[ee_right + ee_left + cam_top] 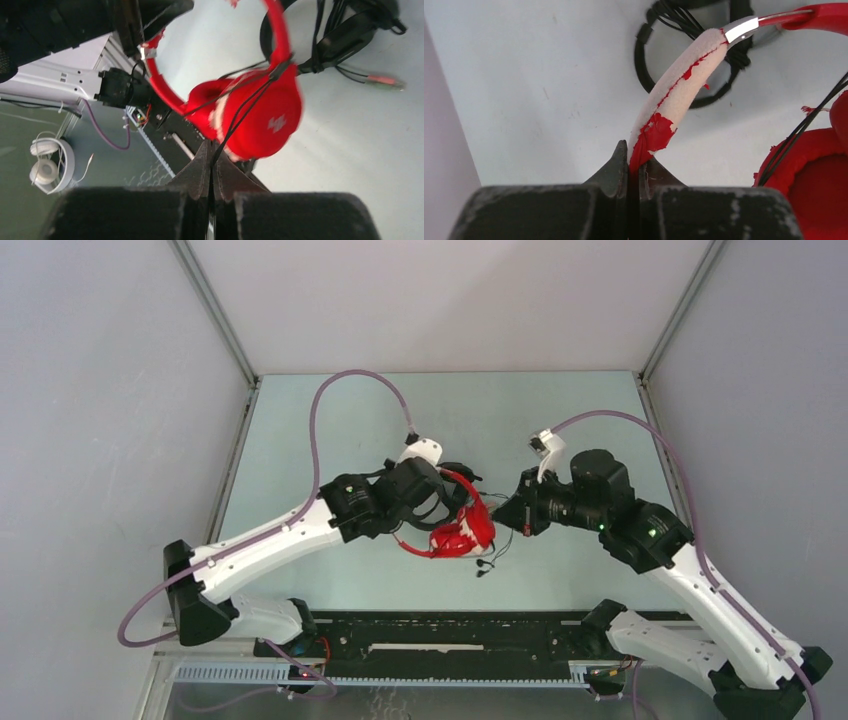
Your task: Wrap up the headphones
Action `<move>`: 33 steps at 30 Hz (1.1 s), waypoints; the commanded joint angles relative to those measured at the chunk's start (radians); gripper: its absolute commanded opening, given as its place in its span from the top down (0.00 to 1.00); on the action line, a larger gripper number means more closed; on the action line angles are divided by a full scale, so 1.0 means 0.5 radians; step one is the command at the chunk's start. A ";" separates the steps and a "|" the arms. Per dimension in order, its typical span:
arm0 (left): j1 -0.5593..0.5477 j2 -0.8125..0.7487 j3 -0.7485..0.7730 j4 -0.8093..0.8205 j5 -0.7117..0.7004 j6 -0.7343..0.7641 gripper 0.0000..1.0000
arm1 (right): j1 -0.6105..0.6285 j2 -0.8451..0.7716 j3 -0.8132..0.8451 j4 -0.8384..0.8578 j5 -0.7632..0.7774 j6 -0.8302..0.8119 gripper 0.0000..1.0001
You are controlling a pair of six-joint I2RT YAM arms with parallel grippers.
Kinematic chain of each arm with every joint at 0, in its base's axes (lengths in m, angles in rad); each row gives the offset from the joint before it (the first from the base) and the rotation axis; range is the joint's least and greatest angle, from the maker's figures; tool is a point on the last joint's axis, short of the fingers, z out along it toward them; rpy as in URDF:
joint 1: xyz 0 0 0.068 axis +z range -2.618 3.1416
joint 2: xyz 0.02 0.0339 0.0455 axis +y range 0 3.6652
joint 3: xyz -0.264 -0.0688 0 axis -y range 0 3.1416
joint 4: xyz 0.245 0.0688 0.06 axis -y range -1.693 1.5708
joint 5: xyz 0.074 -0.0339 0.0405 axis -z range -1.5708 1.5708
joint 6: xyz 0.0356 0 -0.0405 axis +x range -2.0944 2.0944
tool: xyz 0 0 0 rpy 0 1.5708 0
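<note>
Top view: the headphones sit between the arms, the left gripper just left of them and the right gripper just right.

Left wrist view: the jaws are clamped on the headband, which curves away from them.

Right wrist view: the jaws are pinched together on the cable, which trails from the earcup.

Noted on red headphones: glossy plastic earcup; headband coating flaking off pale matt padding; bright metal slider.
</note>
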 commanded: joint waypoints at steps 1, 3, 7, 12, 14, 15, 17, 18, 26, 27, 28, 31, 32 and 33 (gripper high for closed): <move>0.003 0.049 0.216 -0.060 -0.506 -0.537 1.00 | 0.126 0.100 0.189 -0.167 0.016 0.083 1.00; 0.003 0.090 0.245 -0.132 -0.591 -0.687 1.00 | 0.172 0.121 0.198 -0.165 0.030 0.127 1.00; 0.002 0.173 0.315 -0.241 -0.677 -0.954 1.00 | 0.220 0.146 0.194 -0.114 0.044 0.217 1.00; 0.000 0.255 0.378 -0.288 -0.631 -1.185 1.00 | 0.321 0.197 0.194 0.017 0.077 0.289 1.00; 0.000 0.272 0.407 -0.288 -0.602 -1.269 1.00 | 0.360 0.227 0.196 0.081 0.086 0.329 1.00; 0.000 0.281 0.433 -0.296 -0.596 -1.323 1.00 | 0.383 0.242 0.195 0.112 0.091 0.344 1.00; 0.003 0.305 0.490 -0.321 -0.598 -1.429 1.00 | 0.432 0.274 0.197 0.150 0.129 0.372 1.00; 0.007 0.317 0.519 -0.328 -0.593 -1.469 1.00 | 0.455 0.287 0.196 0.158 0.154 0.386 1.00; 0.147 0.366 0.653 -0.191 -0.182 -1.411 1.00 | 0.564 0.401 0.195 0.117 0.296 0.425 1.00; 0.167 0.359 0.651 -0.175 -0.118 -1.398 1.00 | 0.567 0.406 0.195 0.107 0.316 0.424 1.00; 0.184 0.354 0.651 -0.167 -0.087 -1.393 1.00 | 0.568 0.404 0.193 0.101 0.332 0.423 1.00; 0.229 0.319 0.641 -0.159 -0.024 -1.380 1.00 | 0.568 0.373 0.169 0.113 0.350 0.403 0.87; 0.236 0.309 0.643 -0.157 -0.035 -1.375 1.00 | 0.568 0.353 0.140 0.140 0.332 0.395 0.80; 0.236 0.297 0.648 -0.163 -0.056 -1.371 1.00 | 0.567 0.329 0.111 0.161 0.306 0.396 0.72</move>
